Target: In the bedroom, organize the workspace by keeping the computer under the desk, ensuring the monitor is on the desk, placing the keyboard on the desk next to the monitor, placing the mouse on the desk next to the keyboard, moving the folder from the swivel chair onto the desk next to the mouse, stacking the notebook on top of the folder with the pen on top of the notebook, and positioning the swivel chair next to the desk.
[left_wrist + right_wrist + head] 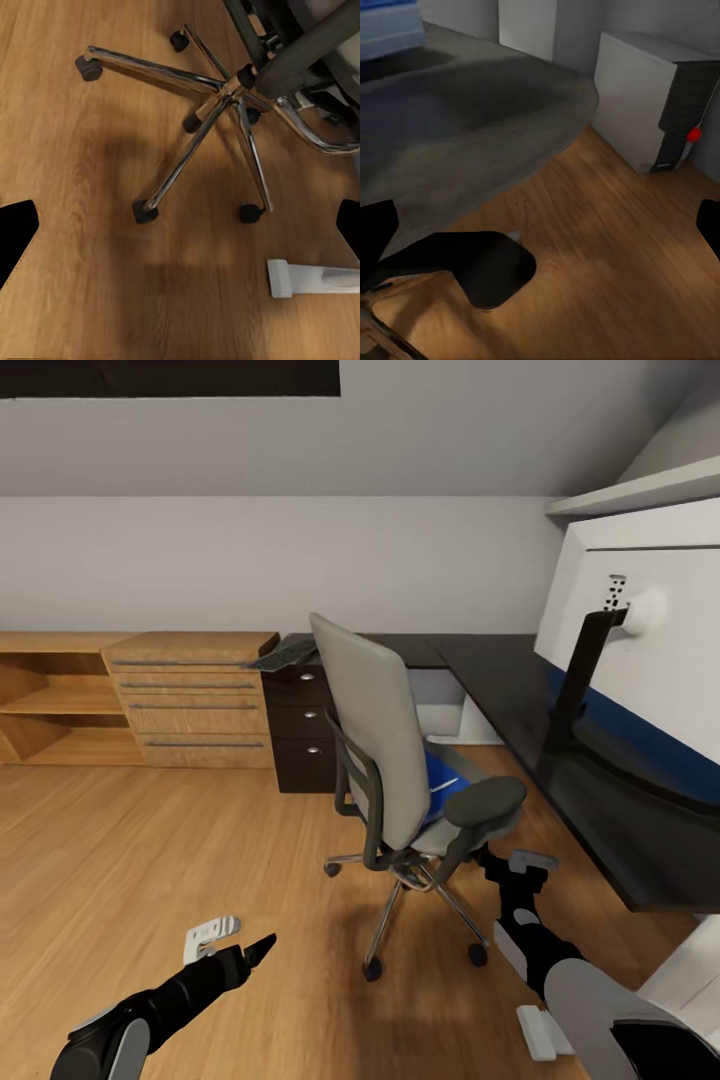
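Observation:
The grey swivel chair [385, 745] stands on the wood floor in front of the black desk [500, 680], its back turned to me. On its seat lies the blue folder [438, 780], carrying a thin white pen [446, 786]. The keyboard [283, 654] rests at the desk's left end, partly over the wooden chest. The monitor [650, 660] shows its white back on the desk at the right. The computer [649, 101], white with a black front and a red dot, sits on the floor. My left gripper [255, 950] is open low above the floor. My right gripper [500, 865] is open beside the chair's armrest [485, 802].
A light-wood chest of drawers [190, 700] and open shelves [55, 700] line the far wall at the left. The dark drawer unit [300, 730] stands under the desk's left end. The chair's chrome base [217, 105] spreads over the floor, and a white block [307, 277] lies near it.

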